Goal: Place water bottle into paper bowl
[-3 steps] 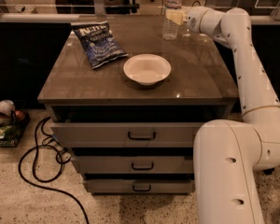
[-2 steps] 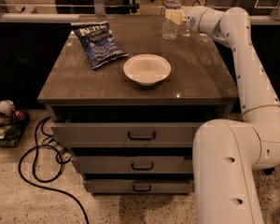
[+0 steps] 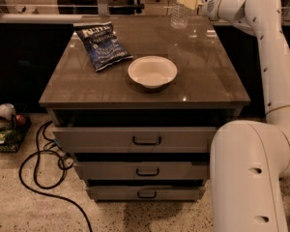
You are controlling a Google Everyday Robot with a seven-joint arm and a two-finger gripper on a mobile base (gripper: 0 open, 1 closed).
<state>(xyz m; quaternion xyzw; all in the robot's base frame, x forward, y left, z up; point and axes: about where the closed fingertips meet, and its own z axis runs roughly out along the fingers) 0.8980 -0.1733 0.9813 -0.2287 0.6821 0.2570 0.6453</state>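
Note:
The water bottle (image 3: 179,16) is clear and ribbed; its cap is cut off by the top edge of the view. It hangs above the far right part of the brown tabletop (image 3: 208,66). My gripper (image 3: 187,0) is shut on the bottle's upper body, reaching in from the right on the white arm. The paper bowl (image 3: 152,71) is off-white and round and sits upright and empty near the middle of the table. It lies nearer the camera than the bottle and a little to the left.
A dark blue chip bag (image 3: 102,45) lies at the table's far left. The cabinet below has three drawers (image 3: 146,140), the top one slightly open. A black cable (image 3: 41,170) and some clutter (image 3: 5,122) lie on the floor at left.
The gripper has lifted the water bottle off the tabletop; its cap now leaves the top of the view. The bowl and chip bag have not moved.

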